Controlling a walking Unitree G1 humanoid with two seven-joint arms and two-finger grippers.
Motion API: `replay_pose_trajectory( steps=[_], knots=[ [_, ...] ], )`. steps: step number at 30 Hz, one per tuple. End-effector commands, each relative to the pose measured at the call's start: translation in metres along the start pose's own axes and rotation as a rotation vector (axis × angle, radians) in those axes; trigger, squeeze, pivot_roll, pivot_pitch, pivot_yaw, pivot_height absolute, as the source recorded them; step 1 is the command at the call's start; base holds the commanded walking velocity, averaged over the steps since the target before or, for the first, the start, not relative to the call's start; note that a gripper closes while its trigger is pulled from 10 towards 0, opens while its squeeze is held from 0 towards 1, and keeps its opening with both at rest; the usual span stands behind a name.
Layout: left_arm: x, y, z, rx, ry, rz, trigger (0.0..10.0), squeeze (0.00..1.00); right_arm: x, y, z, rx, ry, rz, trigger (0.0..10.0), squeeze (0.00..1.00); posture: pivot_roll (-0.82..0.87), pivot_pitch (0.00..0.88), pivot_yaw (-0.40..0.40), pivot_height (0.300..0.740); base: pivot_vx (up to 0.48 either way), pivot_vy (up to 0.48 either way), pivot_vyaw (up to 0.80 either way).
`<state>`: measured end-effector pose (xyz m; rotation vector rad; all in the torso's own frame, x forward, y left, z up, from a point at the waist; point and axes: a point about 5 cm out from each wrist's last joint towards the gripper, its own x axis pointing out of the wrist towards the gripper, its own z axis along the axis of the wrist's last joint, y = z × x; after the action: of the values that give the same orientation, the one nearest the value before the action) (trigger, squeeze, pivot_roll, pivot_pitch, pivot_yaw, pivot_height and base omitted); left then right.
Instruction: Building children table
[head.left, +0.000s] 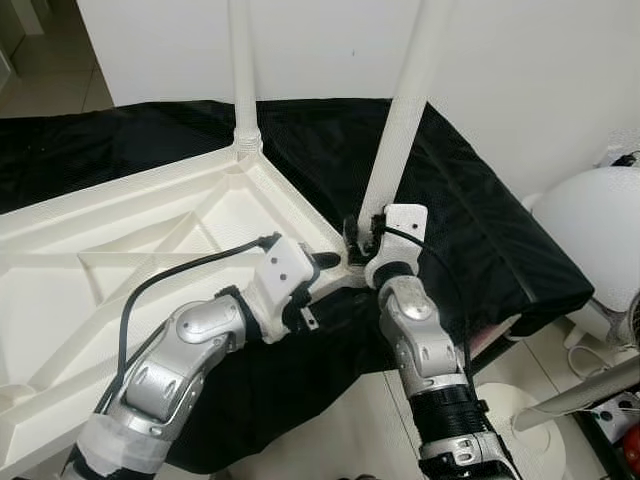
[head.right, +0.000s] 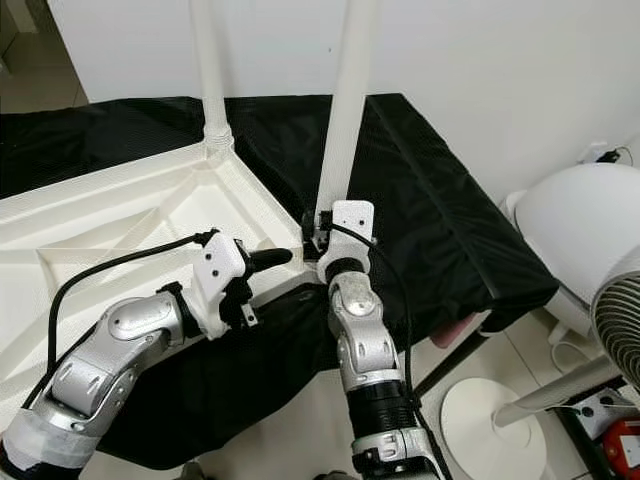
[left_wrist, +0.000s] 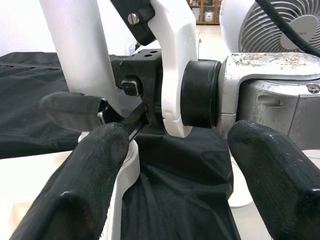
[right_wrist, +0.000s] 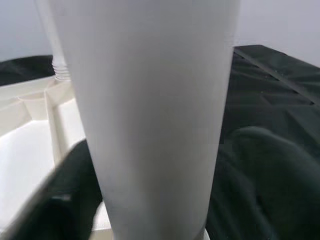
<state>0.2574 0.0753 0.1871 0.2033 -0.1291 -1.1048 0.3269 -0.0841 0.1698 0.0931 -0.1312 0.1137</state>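
Note:
A white children's table top (head.left: 120, 250) lies upside down on a black cloth (head.left: 480, 220). One white leg (head.left: 243, 70) stands in its far corner. A second white leg (head.left: 400, 130) stands at the near right corner, slightly tilted. My right gripper (head.left: 357, 235) is shut on this leg just above its base; the leg (right_wrist: 150, 110) sits between its dark fingers (right_wrist: 260, 165). My left gripper (head.left: 330, 262) is open beside that corner, pointing at the right gripper. In the left wrist view, its fingers (left_wrist: 100, 165) are spread wide with the leg (left_wrist: 80, 45) and the right wrist ahead.
A white fan (head.left: 600, 230) with a round base (head.left: 520, 420) stands on the tiled floor to the right of the cloth's edge. A white wall (head.left: 520, 60) runs behind. A red object (head.left: 632, 445) sits at the bottom right corner.

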Motion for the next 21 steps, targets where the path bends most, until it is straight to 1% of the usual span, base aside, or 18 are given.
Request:
replay_pose_trajectory(
  steps=[1,2,3,4,5,6,7,8,9,10,11,12,13,15,19,20,21],
  knots=[
    [-0.001,0.002,-0.002,0.008,0.016,0.016,10.0,0.0,-0.002,-0.005,-0.003,0.012,0.019,0.006,10.0,1.0,0.04,0.07,-0.046,0.74,0.0,0.0,0.0],
    [-0.001,0.002,-0.002,0.008,0.015,0.017,10.0,0.0,-0.002,-0.01,-0.003,-0.015,0.03,0.044,10.0,0.24,0.04,0.069,-0.047,0.74,0.0,0.0,0.0],
    [-0.001,0.002,-0.002,0.008,0.015,0.017,10.0,0.0,-0.002,-0.01,-0.003,-0.015,0.03,0.044,10.0,0.24,0.04,0.069,-0.047,0.74,0.0,0.0,0.0],
    [-0.001,0.002,-0.002,0.008,0.015,0.019,10.0,0.0,-0.002,-0.016,-0.006,-0.028,0.048,0.075,10.0,0.0,0.04,0.067,-0.046,0.74,0.0,0.0,0.0],
    [0.0,0.002,-0.002,0.009,0.014,0.018,10.0,0.0,-0.001,-0.022,-0.008,-0.054,0.063,0.121,10.0,0.0,0.04,0.066,-0.045,0.74,0.0,0.0,0.0],
    [0.0,0.002,-0.002,0.009,0.014,0.018,10.0,0.0,-0.001,-0.022,-0.008,-0.054,0.063,0.121,10.0,0.0,0.04,0.066,-0.045,0.74,0.0,0.0,0.0],
    [0.0,0.002,-0.002,0.01,0.013,0.017,10.0,0.0,0.0,-0.027,-0.011,-0.063,0.081,0.184,10.0,0.0,0.04,0.064,-0.042,0.74,0.0,0.0,0.0],
    [0.0,0.002,-0.002,0.01,0.013,0.017,10.0,0.0,0.0,-0.027,-0.011,-0.063,0.081,0.184,10.0,0.0,0.04,0.064,-0.042,0.74,0.0,0.0,0.0],
    [0.001,0.002,-0.002,0.012,0.012,0.013,10.0,0.0,0.001,-0.028,-0.012,-0.083,0.079,0.226,10.0,0.0,0.04,0.064,-0.042,0.74,0.0,0.0,0.0],
    [0.001,0.002,-0.002,0.012,0.012,0.013,10.0,0.0,0.001,-0.028,-0.012,-0.083,0.079,0.226,10.0,0.0,0.04,0.064,-0.042,0.74,0.0,0.0,0.0],
    [0.001,0.002,-0.001,0.013,0.012,0.011,10.0,0.0,0.001,-0.028,-0.012,-0.096,0.077,0.252,10.0,0.0,0.04,0.064,-0.042,0.74,0.0,0.0,0.0],
    [0.001,0.004,-0.001,0.016,0.011,0.01,10.0,0.0,0.002,-0.028,-0.013,-0.144,0.071,0.356,10.0,0.0,0.04,0.061,-0.037,0.74,0.0,0.0,0.0],
    [0.001,0.004,-0.001,0.016,0.011,0.01,10.0,0.0,0.002,-0.028,-0.013,-0.144,0.071,0.356,10.0,0.0,0.04,0.061,-0.037,0.74,0.0,0.0,0.0],
    [0.001,0.005,-0.001,0.019,0.012,0.012,10.0,0.0,0.002,-0.027,-0.014,-0.171,0.073,0.442,10.0,0.0,0.04,0.061,-0.037,0.74,0.0,0.0,0.0],
    [0.001,0.005,0.0,0.02,0.012,0.014,10.0,0.0,0.005,-0.029,-0.014,-0.175,0.073,0.48,10.0,0.0,0.05,0.056,-0.035,0.74,0.0,0.0,0.0],
    [0.001,0.005,0.0,0.022,0.011,0.014,10.0,0.0,0.008,-0.029,-0.013,-0.199,0.072,0.5,10.0,0.0,0.05,0.054,-0.034,0.74,0.0,0.0,0.0],
    [0.001,0.005,0.0,0.022,0.011,0.014,10.0,0.0,0.008,-0.029,-0.013,-0.199,0.072,0.5,10.0,0.0,0.05,0.054,-0.034,0.74,0.0,0.0,0.0]
  ],
)
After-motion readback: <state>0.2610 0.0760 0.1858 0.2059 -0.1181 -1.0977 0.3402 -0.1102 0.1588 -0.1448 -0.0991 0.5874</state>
